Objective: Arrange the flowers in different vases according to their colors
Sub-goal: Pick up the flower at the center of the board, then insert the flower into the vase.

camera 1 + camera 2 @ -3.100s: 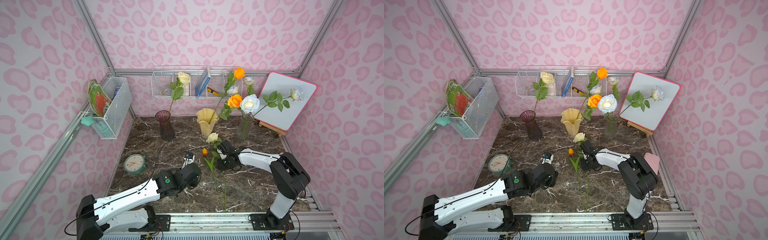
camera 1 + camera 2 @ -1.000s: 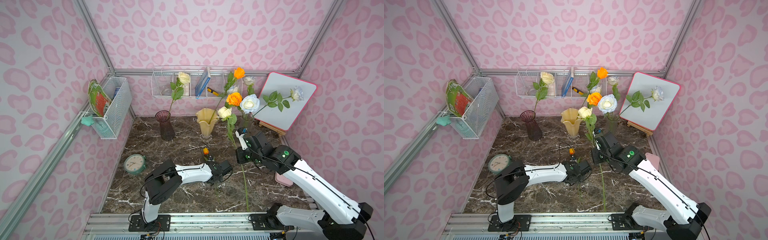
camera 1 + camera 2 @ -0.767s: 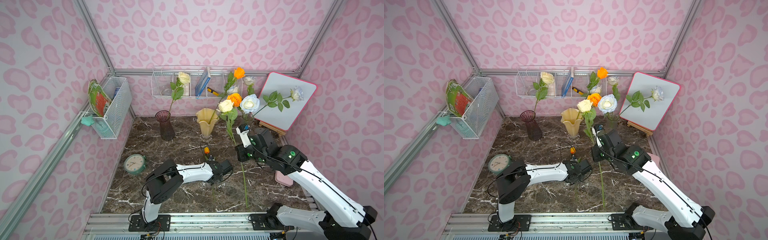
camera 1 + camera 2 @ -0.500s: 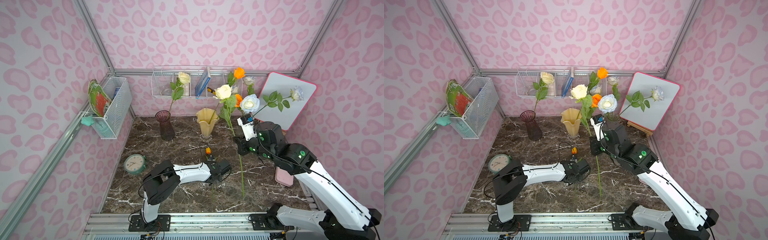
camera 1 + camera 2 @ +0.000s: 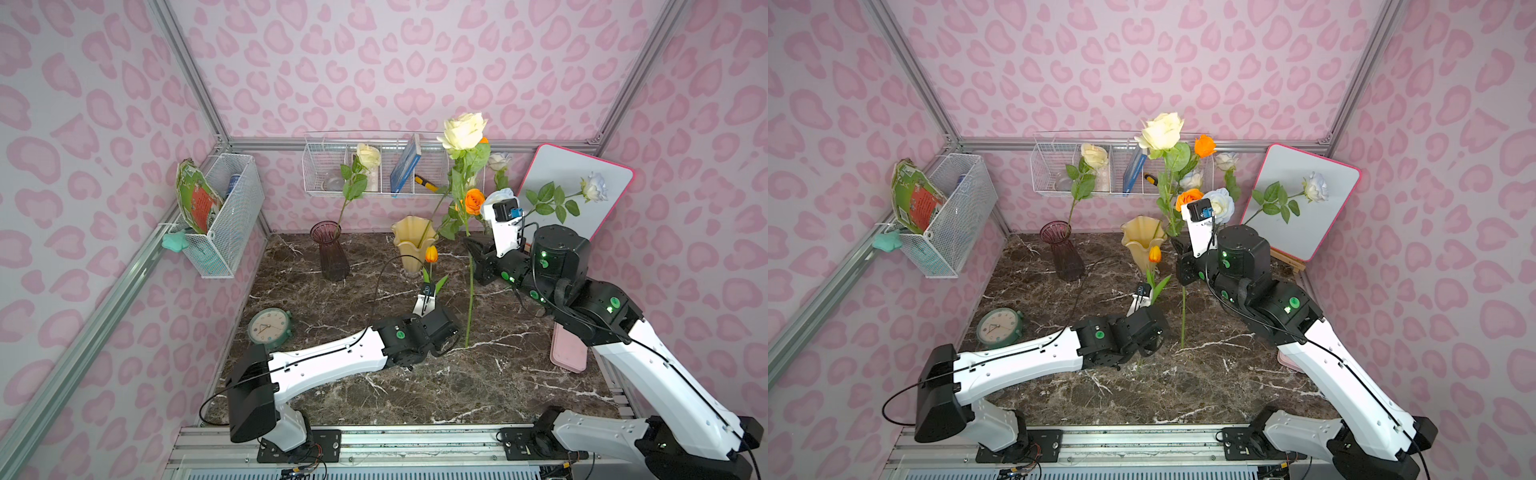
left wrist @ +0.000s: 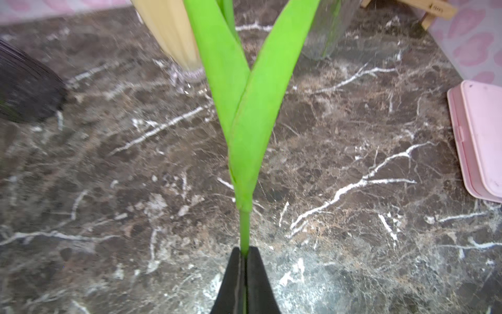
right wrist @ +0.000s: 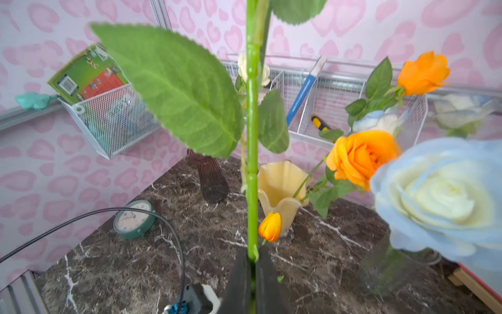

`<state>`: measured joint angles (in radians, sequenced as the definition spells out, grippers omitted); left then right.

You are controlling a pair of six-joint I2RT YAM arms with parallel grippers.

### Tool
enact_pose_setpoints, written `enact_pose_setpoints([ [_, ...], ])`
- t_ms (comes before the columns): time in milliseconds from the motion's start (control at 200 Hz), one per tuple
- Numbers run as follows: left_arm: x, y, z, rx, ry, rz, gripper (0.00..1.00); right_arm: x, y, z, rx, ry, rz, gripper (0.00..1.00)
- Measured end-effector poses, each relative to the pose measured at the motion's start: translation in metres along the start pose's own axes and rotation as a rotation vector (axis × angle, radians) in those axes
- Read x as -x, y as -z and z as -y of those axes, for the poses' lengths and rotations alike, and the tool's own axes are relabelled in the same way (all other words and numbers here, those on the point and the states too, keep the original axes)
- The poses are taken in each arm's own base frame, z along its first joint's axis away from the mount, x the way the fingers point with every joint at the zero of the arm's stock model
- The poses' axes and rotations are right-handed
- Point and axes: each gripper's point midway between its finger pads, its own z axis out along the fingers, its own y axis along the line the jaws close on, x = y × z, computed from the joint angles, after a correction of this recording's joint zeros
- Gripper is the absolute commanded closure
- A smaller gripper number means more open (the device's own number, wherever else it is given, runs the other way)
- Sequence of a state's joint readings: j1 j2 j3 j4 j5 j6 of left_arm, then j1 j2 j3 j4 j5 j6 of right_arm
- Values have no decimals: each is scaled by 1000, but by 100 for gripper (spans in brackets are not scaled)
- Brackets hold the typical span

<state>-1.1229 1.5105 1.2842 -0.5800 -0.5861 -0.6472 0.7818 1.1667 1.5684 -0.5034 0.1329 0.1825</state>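
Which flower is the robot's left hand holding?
The little orange tulip: the left gripper pinches its stem. The right gripper holds the tall cream rose.

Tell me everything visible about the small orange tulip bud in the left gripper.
The small orange tulip bud is closed, with yellowish edges, on a green stem with two long, smooth, plastic-looking leaves forking in a V. It stands nearly upright, lower stem pinched in the shut left gripper, in front of the cream-yellow wavy-rimmed vase.

Left pincer (image 6: 245, 252) and right pincer (image 7: 253, 257) both clamped.
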Motion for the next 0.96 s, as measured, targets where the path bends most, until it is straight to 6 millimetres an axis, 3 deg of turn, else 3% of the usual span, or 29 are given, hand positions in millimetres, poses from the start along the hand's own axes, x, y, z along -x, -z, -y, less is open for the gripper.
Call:
enact_pose_setpoints([
  [180,58,37,-22,53,-101,233,100,36,6,-7,26,19,120,100],
  [351,122,48,-46,128,-147,428,100,79,6,-11,25,52,224,100],
  [521,184,57,-67,193,-155,607,100,97,6,-9,1,70,267,100],
  [586,225,63,-82,232,-132,716,100,98,2,-6,-18,79,270,100],
  [616,235,64,-86,243,-118,742,100,96,0,-6,-19,83,267,100],
  [736,267,55,-90,244,-139,835,100,92,-7,-4,-32,88,253,100],
  [962,300,18,-94,231,-164,916,100,88,-21,3,-68,110,242,100],
])
